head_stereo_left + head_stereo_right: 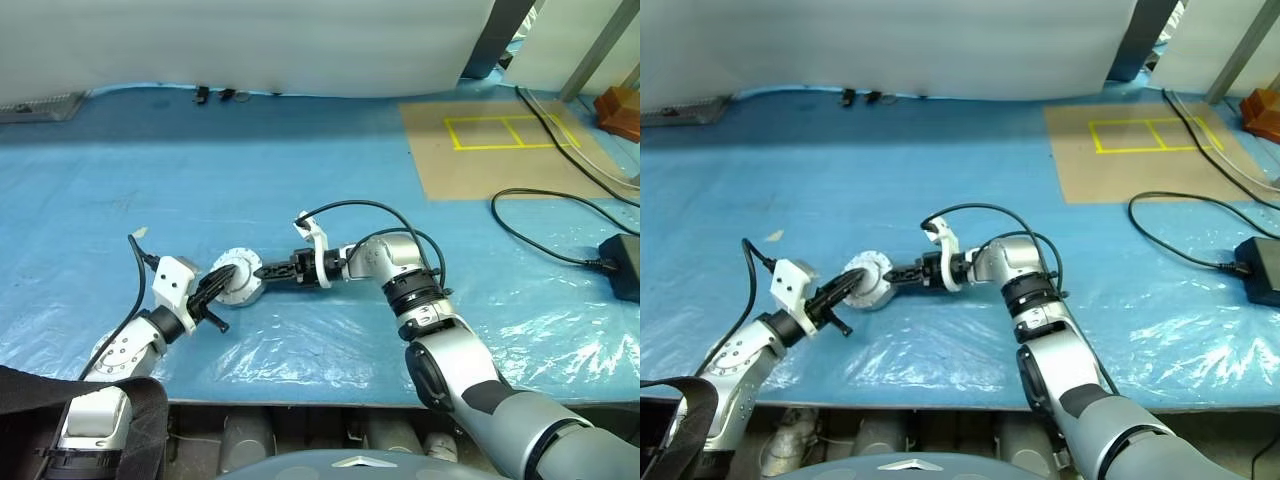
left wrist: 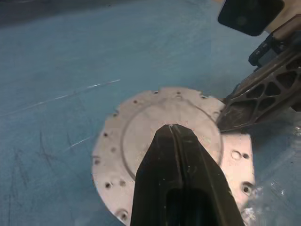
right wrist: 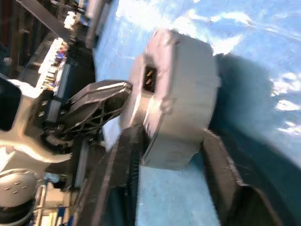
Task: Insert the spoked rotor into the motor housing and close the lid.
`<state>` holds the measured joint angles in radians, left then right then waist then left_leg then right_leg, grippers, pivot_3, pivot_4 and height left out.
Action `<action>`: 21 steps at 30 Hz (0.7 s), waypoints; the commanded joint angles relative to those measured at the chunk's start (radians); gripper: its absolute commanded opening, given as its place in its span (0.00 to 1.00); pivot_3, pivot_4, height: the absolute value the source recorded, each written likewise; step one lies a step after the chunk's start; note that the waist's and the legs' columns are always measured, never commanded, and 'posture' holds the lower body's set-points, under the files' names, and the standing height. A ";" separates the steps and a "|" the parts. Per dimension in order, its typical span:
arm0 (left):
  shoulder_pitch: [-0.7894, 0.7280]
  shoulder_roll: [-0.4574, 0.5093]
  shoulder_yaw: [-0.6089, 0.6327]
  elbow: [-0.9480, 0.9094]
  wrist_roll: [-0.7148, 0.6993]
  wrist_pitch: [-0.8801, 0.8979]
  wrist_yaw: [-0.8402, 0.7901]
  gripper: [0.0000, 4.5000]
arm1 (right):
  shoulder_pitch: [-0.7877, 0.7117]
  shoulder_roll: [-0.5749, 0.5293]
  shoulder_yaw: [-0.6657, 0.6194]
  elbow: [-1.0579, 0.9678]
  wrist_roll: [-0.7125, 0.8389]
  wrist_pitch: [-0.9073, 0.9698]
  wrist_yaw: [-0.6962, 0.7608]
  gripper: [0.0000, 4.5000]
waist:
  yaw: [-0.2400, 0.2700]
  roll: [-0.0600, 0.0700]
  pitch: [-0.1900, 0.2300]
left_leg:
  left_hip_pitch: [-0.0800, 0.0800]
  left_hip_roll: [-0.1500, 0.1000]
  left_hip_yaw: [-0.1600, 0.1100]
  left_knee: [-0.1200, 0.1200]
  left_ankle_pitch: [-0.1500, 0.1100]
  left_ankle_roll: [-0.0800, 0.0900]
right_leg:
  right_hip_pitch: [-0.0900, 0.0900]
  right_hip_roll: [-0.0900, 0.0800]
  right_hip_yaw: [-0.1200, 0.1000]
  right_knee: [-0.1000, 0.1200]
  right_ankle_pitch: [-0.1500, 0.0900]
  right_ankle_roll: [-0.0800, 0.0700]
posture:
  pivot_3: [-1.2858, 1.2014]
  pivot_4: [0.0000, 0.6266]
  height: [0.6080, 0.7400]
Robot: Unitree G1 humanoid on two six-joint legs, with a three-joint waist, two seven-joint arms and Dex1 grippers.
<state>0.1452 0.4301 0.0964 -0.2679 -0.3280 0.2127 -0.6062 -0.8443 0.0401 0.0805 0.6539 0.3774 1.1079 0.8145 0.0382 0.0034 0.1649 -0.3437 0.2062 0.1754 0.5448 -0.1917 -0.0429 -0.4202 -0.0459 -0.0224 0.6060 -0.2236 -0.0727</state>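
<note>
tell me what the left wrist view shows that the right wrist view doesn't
Left wrist view: the flat face, ringed with screw holes, of the round silver-grey metal motor housing, the shut left end effector on its middle. Right wrist view: its curved side wall with a small socket, straddled by the open right end effector. Both: the housing, both end effectors, the blue plastic sheet.

The motor housing sits between left gripper and right gripper, seemingly lidded.

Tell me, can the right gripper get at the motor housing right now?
Probably yes: the right gripper already straddles the motor housing, one finger on each side, nothing between.
</note>
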 commanded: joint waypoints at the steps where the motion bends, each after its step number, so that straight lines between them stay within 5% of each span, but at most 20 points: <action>1: 0.017 0.004 -0.022 0.021 0.017 0.016 -0.002 0.00 | -0.032 0.039 -0.009 0.016 0.013 -0.023 -0.013 0.72 | -0.001 0.000 0.000 | 0.000 0.000 0.000 0.000 0.000 0.000 | 0.000 0.000 0.000 0.000 0.001 -0.002 | 0.52 0.24 1.00; 2: 0.016 0.004 -0.023 0.022 0.018 0.016 -0.002 0.00 | -0.035 0.040 -0.016 0.022 0.015 -0.025 -0.016 0.80 | -0.001 0.000 0.000 | 0.000 0.000 0.000 0.000 0.000 0.000 | 0.000 0.000 0.000 0.000 0.001 -0.003 | 0.52 0.24 1.00; 5: 0.016 0.006 -0.025 0.024 0.018 0.015 -0.001 0.00 | -0.040 0.044 -0.037 0.033 0.032 -0.016 -0.007 0.75 | 0.003 0.000 0.000 | -0.001 0.000 0.000 0.000 0.000 0.000 | 0.000 0.000 0.000 0.000 0.002 -0.003 | 0.52 0.24 1.00; 13: 0.016 0.006 -0.026 0.025 0.018 0.015 0.003 0.00 | -0.045 0.053 -0.064 0.021 0.062 0.007 0.009 0.27 | 0.004 0.000 0.000 | -0.003 0.000 0.001 0.001 0.000 0.000 | -0.002 0.000 0.000 0.000 0.002 -0.003 | 0.52 0.24 1.00; 21: 0.022 -0.005 -0.003 0.019 0.012 -0.007 0.018 0.00 | -0.034 0.047 -0.025 -0.009 0.053 0.030 0.041 0.27 | 0.004 0.000 0.000 | -0.003 0.000 0.001 0.001 0.000 0.000 | -0.001 0.000 -0.001 0.000 0.002 -0.003 | 0.52 0.24 1.00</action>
<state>0.1433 0.4303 0.1012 -0.2729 -0.3295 0.1930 -0.5978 -0.8691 0.0655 0.0239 0.6950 0.4037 1.1252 0.8237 0.0417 0.0034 0.1650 -0.3473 0.2060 0.1761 0.5461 -0.1916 -0.0430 -0.4217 -0.0462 -0.0231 0.6061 -0.2219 -0.0762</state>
